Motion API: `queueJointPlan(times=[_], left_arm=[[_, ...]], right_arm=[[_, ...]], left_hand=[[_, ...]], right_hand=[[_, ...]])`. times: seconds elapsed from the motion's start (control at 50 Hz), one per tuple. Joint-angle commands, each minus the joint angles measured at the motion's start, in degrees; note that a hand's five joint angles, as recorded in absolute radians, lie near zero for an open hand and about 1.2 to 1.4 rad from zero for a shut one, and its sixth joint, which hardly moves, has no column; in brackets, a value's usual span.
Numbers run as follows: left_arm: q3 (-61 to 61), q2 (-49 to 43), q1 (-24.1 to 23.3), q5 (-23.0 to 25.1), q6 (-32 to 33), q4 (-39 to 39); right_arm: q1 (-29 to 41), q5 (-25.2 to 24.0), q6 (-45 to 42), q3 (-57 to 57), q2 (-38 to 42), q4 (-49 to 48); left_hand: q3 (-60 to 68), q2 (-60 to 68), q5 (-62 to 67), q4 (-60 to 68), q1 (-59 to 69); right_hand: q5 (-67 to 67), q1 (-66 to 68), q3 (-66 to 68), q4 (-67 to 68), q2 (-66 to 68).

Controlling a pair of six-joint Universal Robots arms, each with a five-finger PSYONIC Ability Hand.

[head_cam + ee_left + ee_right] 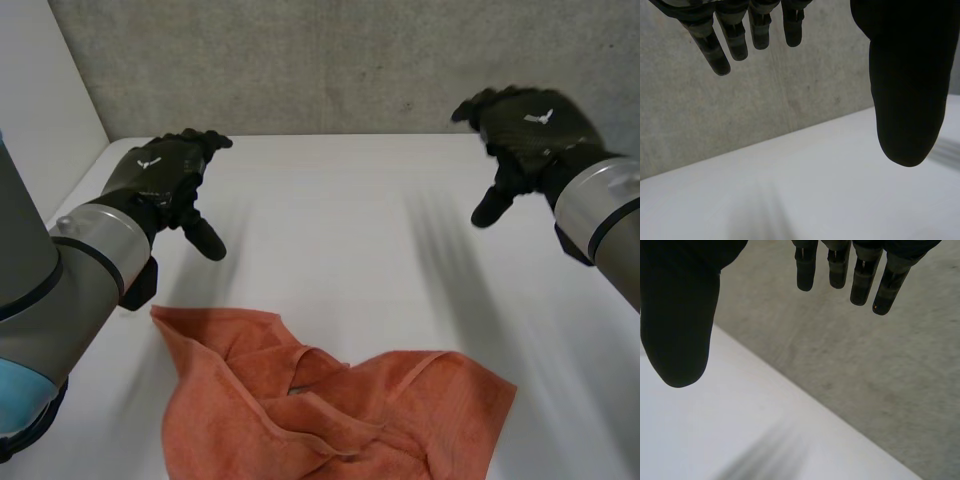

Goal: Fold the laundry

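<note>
An orange towel [330, 410] lies crumpled at the near edge of the white table [330, 210], with folds and a ridge across its middle. My left hand [165, 175] hovers above the table's left side, beyond the towel's left corner, fingers [725, 45] straight and thumb [905, 90] apart, holding nothing. My right hand [525, 130] floats over the far right of the table, well away from the towel, its fingers [860, 275] straight and thumb [680, 325] spread, empty.
A grey concrete wall [330, 60] rises behind the table's far edge. A white side panel [40, 110] stands at the left. Bare tabletop stretches between the two hands and beyond the towel.
</note>
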Motion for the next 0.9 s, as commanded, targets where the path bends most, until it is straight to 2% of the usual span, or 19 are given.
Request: queueJointPlan(times=[0.02, 0.06, 0.08, 0.16, 0.26, 0.4, 0.46, 0.5, 0.52, 0.54, 0.56, 0.6, 0.64, 0.76, 0.78, 0.8, 0.82, 0.84, 0.9], left_arm=[[-1.0, -1.4, 0.2, 0.2, 7.4, -3.1], [-3.5, -1.6, 1.3, 0.4, 15.7, -6.7], [-3.5, -1.6, 1.3, 0.4, 15.7, -6.7], [-7.8, -1.7, 2.2, 0.5, 23.8, -11.3], [-12.7, -1.2, 2.2, 1.7, 24.7, -13.6], [-16.4, -0.8, 2.7, 3.6, 24.7, -13.7], [-17.7, -1.2, 2.9, 3.9, 24.6, -12.9], [-18.3, -1.7, 2.9, 3.7, 24.4, -12.2], [-18.3, -1.7, 2.9, 3.7, 24.4, -12.2], [-18.5, -1.8, 3.0, 3.5, 24.2, -11.2], [-18.5, -1.8, 3.0, 3.5, 24.2, -11.2], [-18.5, -2.1, 3.1, 3.1, 24.0, -8.1], [-18.4, -1.7, 3.3, 2.8, 24.0, -6.1], [-17.1, 1.3, 3.6, 1.1, 24.0, -0.5], [-17.1, 1.3, 3.6, 1.1, 24.0, -0.5], [-16.5, 2.0, 3.5, 1.0, 24.0, 0.5], [-15.5, 2.4, 3.2, 0.9, 24.0, 1.2], [-15.5, 2.4, 3.2, 0.9, 24.0, 1.3], [-13.3, 2.5, 2.9, 0.9, 24.0, 1.5]], right_arm=[[1.1, -7.1, -4.0, -0.8, 4.3, 11.4], [1.9, -8.4, -4.3, -0.8, 5.7, 14.2], [2.7, -9.3, -4.4, -0.7, 7.1, 16.6], [4.8, -10.9, -4.2, 0.7, 9.6, 19.5], [5.1, -15.1, -4.6, 9.1, 10.0, 14.9], [5.0, -15.9, -4.7, 17.0, 10.9, 3.6], [5.2, -16.4, -4.7, 19.7, 11.9, -0.1], [5.3, -16.6, -5.0, 20.5, 12.3, -1.3], [5.3, -16.6, -5.3, 21.2, 12.4, -2.0], [5.3, -16.6, -5.3, 21.3, 12.4, -2.0], [5.5, -16.6, -5.5, 22.0, 12.5, -2.7], [5.6, -16.7, -5.5, 22.5, 12.8, -3.5], [6.2, -17.9, -5.3, 23.1, 13.8, -4.7], [8.2, -21.1, -4.5, 22.9, 15.0, -4.4], [8.9, -21.8, -4.1, 22.6, 15.5, -4.5], [9.4, -22.0, -3.1, 22.0, 16.0, -4.9], [9.4, -22.0, -3.1, 22.0, 16.1, -4.9], [9.3, -21.8, -1.4, 21.1, 16.3, -5.4], [9.0, -19.7, 3.3, 16.6, 16.4, -7.2]], left_hand=[[1.7, 1.8, -0.3, 1.7, 1.3], [2.0, 2.2, 0.1, 2.0, 1.6], [2.0, 2.2, 0.1, 2.0, 1.6], [2.0, 2.2, 0.1, 2.0, 1.6], [3.0, 3.2, 1.1, 3.0, 2.6], [11.4, 11.6, 9.5, 11.5, 11.0], [20.7, 20.8, 18.7, 20.7, 20.3], [42.4, 42.6, 40.5, 42.5, 42.0], [42.6, 42.7, 40.6, 42.6, 42.1], [53.2, 53.4, 51.3, 53.2, 52.8], [53.3, 53.5, 51.4, 53.3, 52.9], [68.6, 68.7, 66.6, 68.6, 68.1], [70.3, 70.4, 68.3, 70.3, 69.9], [70.3, 70.4, 68.3, 70.3, 69.9], [70.3, 70.4, 68.3, 70.3, 69.9], [70.3, 70.4, 68.3, 70.3, 69.9], [70.3, 70.4, 68.3, 70.3, 69.9], [70.3, 70.4, 68.3, 70.3, 69.9], [70.3, 70.4, 68.3, 70.3, 69.9]], right_hand=[[-3.9, -2.1, -2.4, -3.4, -2.8], [-3.9, -2.1, -2.4, -3.4, -2.8], [-3.9, -2.1, -2.4, -3.4, -2.8], [-3.9, -2.1, -2.4, -3.4, -2.8], [-3.9, -2.1, -2.4, -3.4, -2.8], [-1.3, 0.5, 0.2, -0.8, -0.2], [2.0, 3.8, 3.6, 2.6, 3.2], [4.6, 6.4, 6.1, 5.1, 5.7], [7.2, 9.0, 8.8, 7.8, 8.4], [7.3, 9.0, 8.8, 7.8, 8.4], [11.9, 13.7, 13.5, 12.5, 13.1], [16.4, 18.1, 17.9, 16.9, 17.5], [21.2, 23.0, 22.8, 21.8, 22.4], [21.6, 23.3, 23.1, 22.1, 22.7], [28.9, 30.7, 30.5, 29.4, 30.0], [45.6, 47.4, 47.2, 46.2, 46.8], [45.8, 47.6, 47.4, 46.3, 46.9], [64.6, 66.4, 66.2, 65.1, 65.8], [66.1, 67.9, 67.6, 66.6, 67.2]])
